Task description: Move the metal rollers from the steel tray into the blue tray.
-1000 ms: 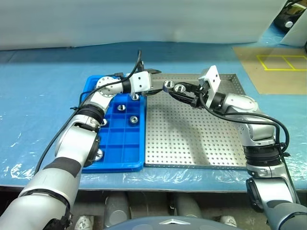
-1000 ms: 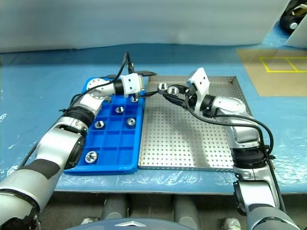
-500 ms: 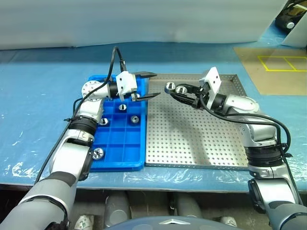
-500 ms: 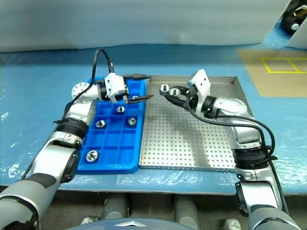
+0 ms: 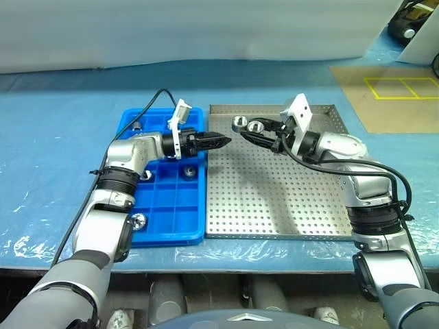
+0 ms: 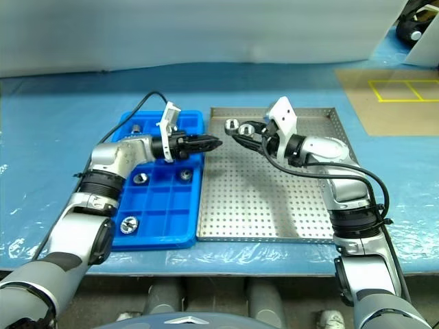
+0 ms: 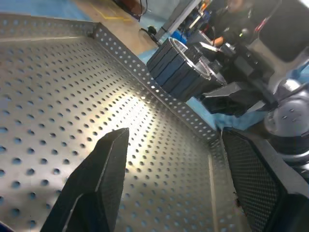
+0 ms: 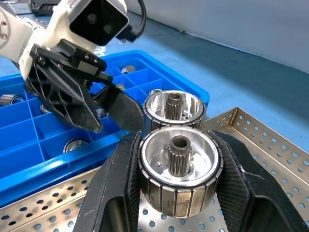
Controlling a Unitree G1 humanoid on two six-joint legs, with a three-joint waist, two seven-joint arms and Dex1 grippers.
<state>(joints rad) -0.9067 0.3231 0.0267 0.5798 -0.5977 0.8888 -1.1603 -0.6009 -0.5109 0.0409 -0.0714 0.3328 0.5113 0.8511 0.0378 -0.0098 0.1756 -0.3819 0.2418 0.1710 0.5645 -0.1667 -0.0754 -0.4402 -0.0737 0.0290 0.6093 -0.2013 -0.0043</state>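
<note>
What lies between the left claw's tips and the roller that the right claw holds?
In the left eye view, between the left claw and the held roller lies another roller, over the steel tray.

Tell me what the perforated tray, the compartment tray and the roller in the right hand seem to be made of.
Perforated tray: looks like dull grey sheet steel, punched with holes. Compartment tray: apparently moulded plastic, glossy bright blue. Roller: probably machined metal, mirror-bright face, dark ribbed side.
</note>
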